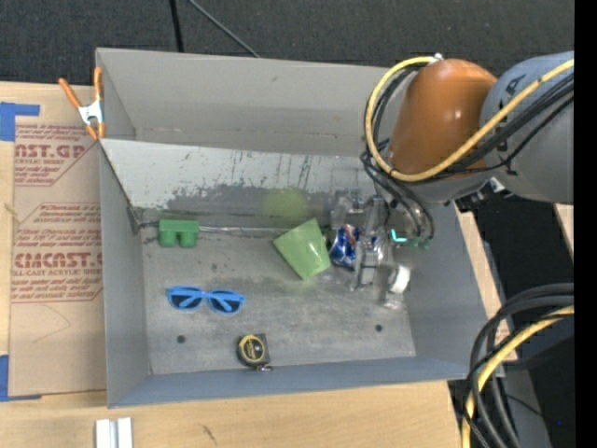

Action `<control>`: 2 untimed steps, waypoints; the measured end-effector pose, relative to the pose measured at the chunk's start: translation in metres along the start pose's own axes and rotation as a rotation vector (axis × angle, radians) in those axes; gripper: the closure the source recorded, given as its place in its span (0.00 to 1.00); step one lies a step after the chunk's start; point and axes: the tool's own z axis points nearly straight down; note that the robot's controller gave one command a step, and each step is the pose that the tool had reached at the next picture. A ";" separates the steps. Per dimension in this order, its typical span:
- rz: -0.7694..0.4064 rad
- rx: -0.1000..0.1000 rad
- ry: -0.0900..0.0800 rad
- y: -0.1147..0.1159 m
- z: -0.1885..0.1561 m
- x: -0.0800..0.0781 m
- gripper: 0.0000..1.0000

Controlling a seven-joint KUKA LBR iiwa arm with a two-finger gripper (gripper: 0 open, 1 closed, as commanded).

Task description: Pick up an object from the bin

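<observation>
Camera view from above: the gripper point(370, 250) sits low at the 3 o'clock side of the bin point(233, 101); whether it is wide or narrow I cannot tell. Just at its 9 o'clock lies a small blue-and-white thing point(342, 245), beside a light green block point(302, 249). Well apart, at 8 o'clock, lie blue sunglasses point(205, 299).

The gripper point(371, 267) is seen lowered into the grey bin point(121, 278), beneath the arm's orange cover point(443, 110). A small blue-and-white thing point(343, 244) is found close against the gripper's side, on the view's left; whether it is gripped cannot be told. Just beyond it, a light green block point(301, 250) is lying tilted. Well apart from the gripper, further left, a small darker green piece point(177, 233) is set. Blue sunglasses point(205, 299) and a round yellow-and-black tape measure point(252, 348) are placed below and left of the gripper.
</observation>
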 end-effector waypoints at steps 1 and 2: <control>0.112 -0.001 -0.001 0.015 0.105 -0.020 0.00; 0.112 0.000 -0.007 0.015 0.100 -0.022 1.00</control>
